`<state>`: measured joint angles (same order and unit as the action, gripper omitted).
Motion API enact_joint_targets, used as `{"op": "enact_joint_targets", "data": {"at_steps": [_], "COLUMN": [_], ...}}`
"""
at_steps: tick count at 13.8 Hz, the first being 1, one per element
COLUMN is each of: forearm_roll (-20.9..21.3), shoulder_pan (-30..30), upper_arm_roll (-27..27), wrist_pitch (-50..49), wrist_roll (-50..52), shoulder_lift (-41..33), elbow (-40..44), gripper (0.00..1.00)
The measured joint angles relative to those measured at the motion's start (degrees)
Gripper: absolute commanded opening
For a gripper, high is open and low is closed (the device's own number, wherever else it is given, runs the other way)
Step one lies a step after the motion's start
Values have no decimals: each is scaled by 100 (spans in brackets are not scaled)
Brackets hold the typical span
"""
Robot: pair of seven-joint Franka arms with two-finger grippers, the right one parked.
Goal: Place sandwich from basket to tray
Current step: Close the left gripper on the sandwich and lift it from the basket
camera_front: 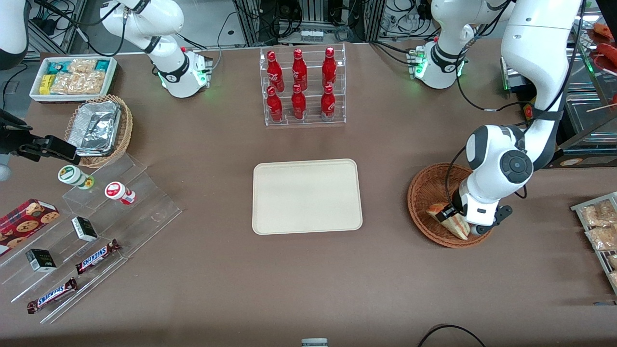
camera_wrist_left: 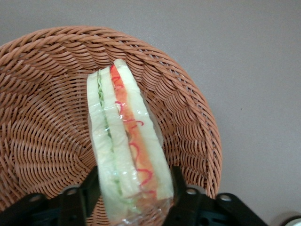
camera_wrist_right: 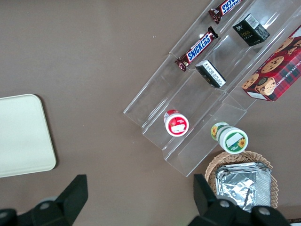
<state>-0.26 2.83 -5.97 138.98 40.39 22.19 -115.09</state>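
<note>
The sandwich [camera_front: 453, 222], a wrapped wedge of pale bread with red-orange and green filling [camera_wrist_left: 127, 150], sits in the round reddish-brown wicker basket [camera_front: 424, 193] toward the working arm's end of the table. My left gripper [camera_front: 455, 218] reaches down into the basket [camera_wrist_left: 42, 117]. Its black fingers [camera_wrist_left: 178, 181] press against both flat sides of the wedge, so the gripper [camera_wrist_left: 133, 184] is shut on it. The wedge's pointed end aims away from the gripper, inside the basket. The cream-beige tray [camera_front: 306, 196] lies flat at the table's middle with nothing on it.
A clear rack of red bottles [camera_front: 302, 86] stands farther from the front camera than the tray. Toward the parked arm's end are a tan basket of foil containers [camera_front: 99, 127], a white snack box [camera_front: 72, 77] and acrylic steps with Snickers bars [camera_front: 96, 255]. Snack packets [camera_front: 600, 226] lie beside the basket.
</note>
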Motion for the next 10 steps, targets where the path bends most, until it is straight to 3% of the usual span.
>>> {"op": "enact_joint_targets", "data": {"at_steps": [1, 6, 10], "forearm_roll": [1, 43, 249], "shoulder_pan": [-1, -3, -19], "upper_arm_roll": [2, 7, 18], "wrist_pitch": [-3, -174, -1437], "wrist_roll": [-3, -66, -96], "shoulder_lift": [0, -9, -273], "elbow": [0, 28, 556], "gripper": [0, 0, 0]}}
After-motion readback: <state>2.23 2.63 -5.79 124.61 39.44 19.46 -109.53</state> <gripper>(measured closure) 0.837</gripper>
